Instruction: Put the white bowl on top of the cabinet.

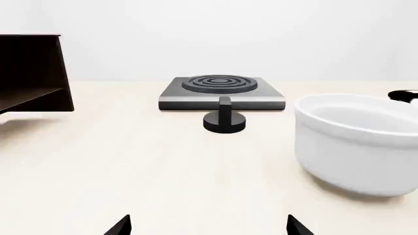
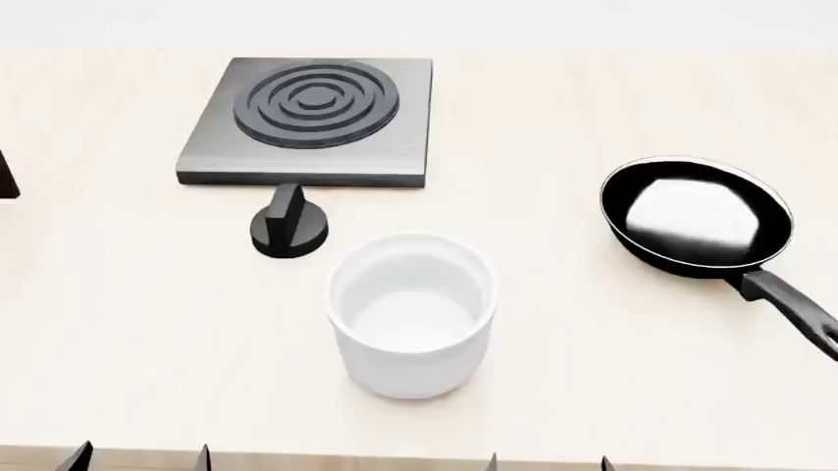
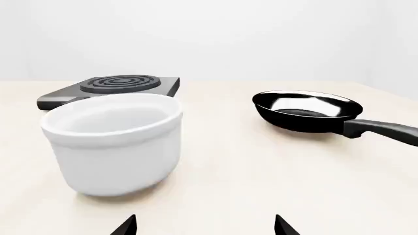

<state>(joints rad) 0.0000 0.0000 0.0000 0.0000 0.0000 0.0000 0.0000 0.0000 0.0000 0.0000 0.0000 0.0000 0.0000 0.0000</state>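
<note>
Far left, the cabinet [image 1: 33,73] shows best in the left wrist view: dark wood-grain box w/ a flat top, standing on the table [image 2: 131,324] well apart from everything else. In the head view only a dark sliver at the left edge is visible, so the drop-off sits out past the left arm's side.

Next over, the stove plate [image 2: 312,118] w/ its rings, and just in front of it a black knob [image 2: 288,228], upright, not touching the plate.

Centre: the white bowl [image 2: 411,314] stands upright on the table, empty, near the knob but apart from it, roughly midway btwn the two arms. That probably leaves either arm able to reach it (though the left is nearer the cabinet, so I'd judge it the likelier carrier).

Right: a black frying pan [image 2: 694,226], handle pointing toward the robot's right, well clear of the bowl.

Left gripper [image 1: 207,226] and right gripper [image 3: 205,226]: only fingertips show, spread wide apart w/ nothing btwn them, both low and short of the bowl. Task looks not yet begun; bowl is ungrasped.
</note>
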